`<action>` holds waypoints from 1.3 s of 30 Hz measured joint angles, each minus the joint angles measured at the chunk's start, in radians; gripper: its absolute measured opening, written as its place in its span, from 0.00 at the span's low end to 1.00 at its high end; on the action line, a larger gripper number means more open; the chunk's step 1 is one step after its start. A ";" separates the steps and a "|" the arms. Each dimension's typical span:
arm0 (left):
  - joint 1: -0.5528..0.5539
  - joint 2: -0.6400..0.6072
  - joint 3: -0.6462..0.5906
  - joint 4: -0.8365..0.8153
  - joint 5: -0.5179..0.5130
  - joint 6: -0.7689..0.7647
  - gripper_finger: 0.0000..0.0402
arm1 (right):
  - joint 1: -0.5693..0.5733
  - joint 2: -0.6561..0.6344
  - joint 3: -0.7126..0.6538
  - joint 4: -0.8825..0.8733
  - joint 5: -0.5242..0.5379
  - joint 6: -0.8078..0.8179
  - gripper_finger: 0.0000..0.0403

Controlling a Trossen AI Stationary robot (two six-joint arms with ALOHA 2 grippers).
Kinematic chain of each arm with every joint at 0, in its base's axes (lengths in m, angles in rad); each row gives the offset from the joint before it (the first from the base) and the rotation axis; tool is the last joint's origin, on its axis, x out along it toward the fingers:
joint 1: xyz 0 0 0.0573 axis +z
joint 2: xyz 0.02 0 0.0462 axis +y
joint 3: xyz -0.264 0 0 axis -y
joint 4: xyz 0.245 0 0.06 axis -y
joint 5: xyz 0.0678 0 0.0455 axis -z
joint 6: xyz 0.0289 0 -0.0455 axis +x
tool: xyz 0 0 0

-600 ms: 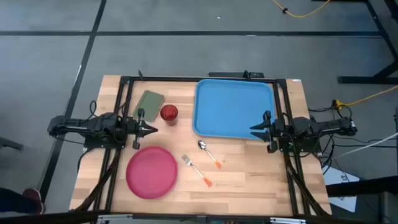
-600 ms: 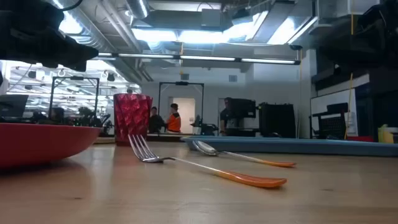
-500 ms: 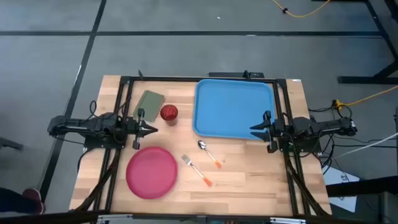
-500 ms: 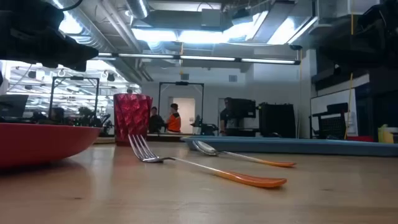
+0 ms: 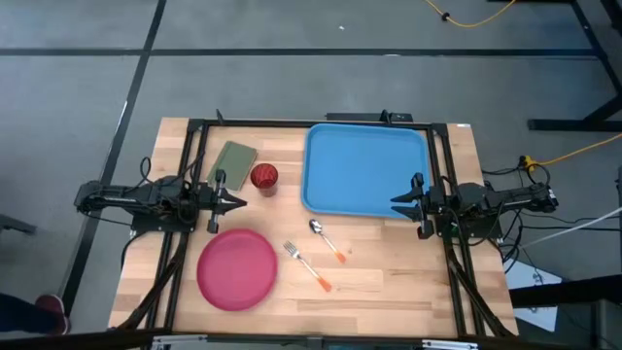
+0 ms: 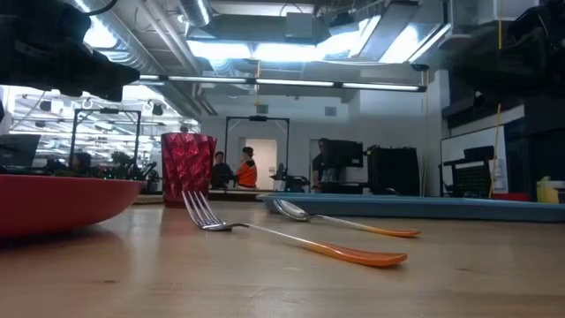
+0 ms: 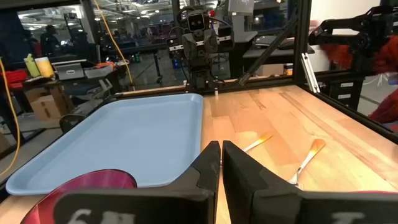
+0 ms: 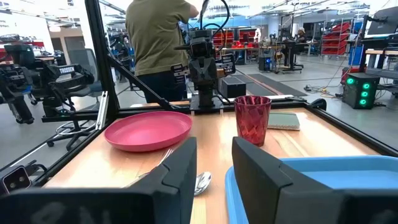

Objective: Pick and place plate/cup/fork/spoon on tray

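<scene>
My L gripper [image 5: 236, 203] nearly closed, empty, by cup [image 5: 263, 177] | R gripper [image 5: 399, 203] parted, empty, at tray [image 5: 364, 167] edge | both parked; nothing loaded yet.

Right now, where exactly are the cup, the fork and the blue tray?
the cup [image 5: 264, 176], high view, on its open top.
the fork [image 5: 307, 267], high view, on the middle of its metal stem.
the tray [image 5: 365, 170], high view, on its bare blue floor.
</scene>
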 joint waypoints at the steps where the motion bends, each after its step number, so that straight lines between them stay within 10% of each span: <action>1: 0.000 0.000 0.000 0.000 0.000 0.000 0.03 | 0.000 0.000 0.000 0.000 0.000 0.000 0.27; 32: 0.000 0.000 0.000 0.000 0.000 0.002 0.03 | 0.000 0.000 0.000 0.001 0.000 0.001 0.27; 39: 0.000 0.000 -0.001 0.074 -0.056 0.304 0.03 | 0.000 0.000 0.000 0.070 0.000 0.029 0.27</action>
